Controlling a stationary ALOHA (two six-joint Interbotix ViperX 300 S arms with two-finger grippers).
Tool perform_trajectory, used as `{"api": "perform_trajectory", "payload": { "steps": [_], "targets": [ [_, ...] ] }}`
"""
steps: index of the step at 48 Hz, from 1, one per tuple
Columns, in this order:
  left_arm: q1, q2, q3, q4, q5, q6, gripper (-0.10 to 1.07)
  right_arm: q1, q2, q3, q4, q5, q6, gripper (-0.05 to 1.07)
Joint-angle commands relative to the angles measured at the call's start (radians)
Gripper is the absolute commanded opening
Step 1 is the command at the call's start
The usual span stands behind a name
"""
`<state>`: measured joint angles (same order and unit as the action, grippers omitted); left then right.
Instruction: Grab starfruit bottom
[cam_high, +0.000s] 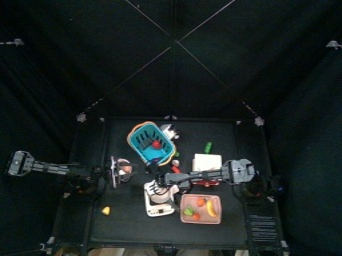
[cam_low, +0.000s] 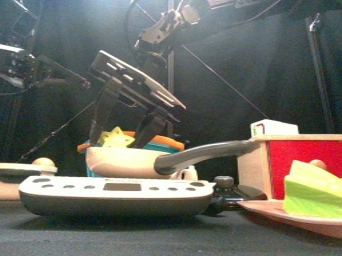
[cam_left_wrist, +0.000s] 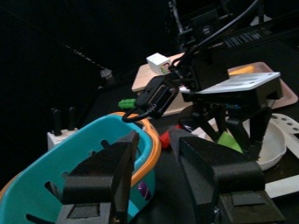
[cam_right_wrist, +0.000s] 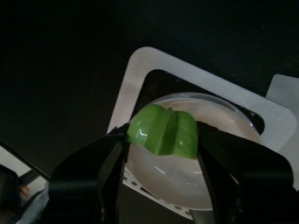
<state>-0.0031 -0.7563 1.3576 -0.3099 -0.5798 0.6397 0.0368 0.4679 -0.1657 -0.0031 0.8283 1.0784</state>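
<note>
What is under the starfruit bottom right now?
The starfruit bottom is held above a white bowl on a white scale-like platform. The right claw grips it. The bowl surface beneath the fruit is bare.

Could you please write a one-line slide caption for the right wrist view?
Right gripper holding the green starfruit bottom over a white bowl.
</note>
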Motion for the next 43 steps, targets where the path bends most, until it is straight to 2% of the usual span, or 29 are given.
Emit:
{"api": "perform_trajectory", "payload": {
  "steps": [1,7,16,43],
  "targets": [
    [0.002,0.002,-0.012,-0.002,0.005,-0.002,0.76,0.009,-0.017,-0.057,-0.006,0.048,-0.005,0.65],
    [0.002,0.002,-0.012,-0.002,0.017,-0.002,0.76,0.018,-0.020,-0.075,-0.046,0.103,-0.003,0.65],
    [0.002,0.002,-0.014,-0.002,0.017,-0.002,0.76,0.020,-0.032,-0.077,-0.064,0.104,-0.009,0.65],
    [0.000,0.002,-0.014,0.000,0.017,-0.002,0.76,0.025,-0.106,-0.002,-0.092,0.104,-0.006,0.64]
  ]
}}
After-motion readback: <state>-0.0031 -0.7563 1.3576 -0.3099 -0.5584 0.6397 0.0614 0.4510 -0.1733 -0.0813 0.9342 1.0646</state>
